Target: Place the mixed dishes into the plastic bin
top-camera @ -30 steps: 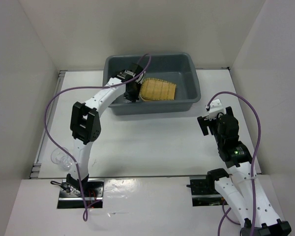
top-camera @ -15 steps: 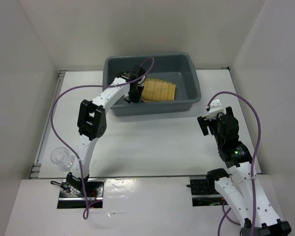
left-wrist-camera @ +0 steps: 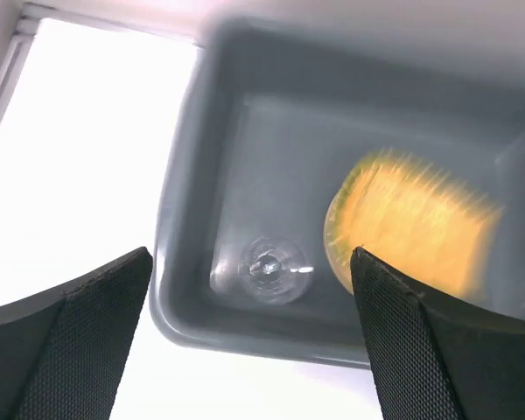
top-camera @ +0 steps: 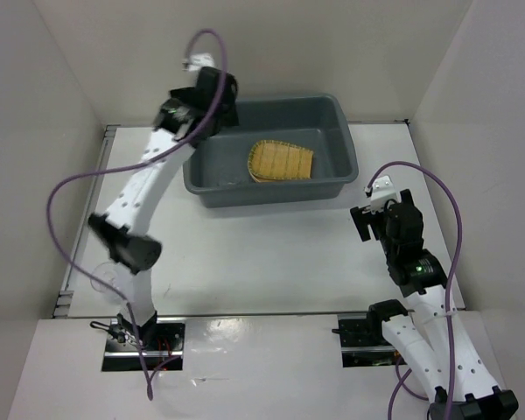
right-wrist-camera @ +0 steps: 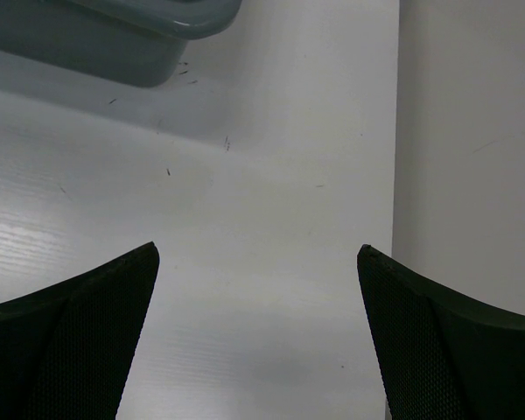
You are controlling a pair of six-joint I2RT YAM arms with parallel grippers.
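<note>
The dark grey plastic bin [top-camera: 276, 192] stands at the back of the table. Inside it the yellow woven bamboo tray [top-camera: 282, 161] lies flat, right of centre. The left wrist view shows a small clear cup [left-wrist-camera: 267, 267] on the bin floor near the front left corner, beside the tray [left-wrist-camera: 411, 223]. My left gripper [top-camera: 217, 112] hangs open high above the bin's left end, its jaws [left-wrist-camera: 251, 255] wide apart and empty. To the right of the bin, my right gripper [top-camera: 372, 219] is open and empty, well above the bare table [right-wrist-camera: 258, 249].
A faint clear glass-like thing [top-camera: 101, 280] sits near the table's left edge, partly behind my left arm's elbow [top-camera: 127, 249]. White walls close in the table on three sides. The bin's corner [right-wrist-camera: 140, 26] shows at the top left of the right wrist view.
My left gripper opened inside the bin, let go of the clear cup there, then rose up and back to the left. The right arm has not moved.
</note>
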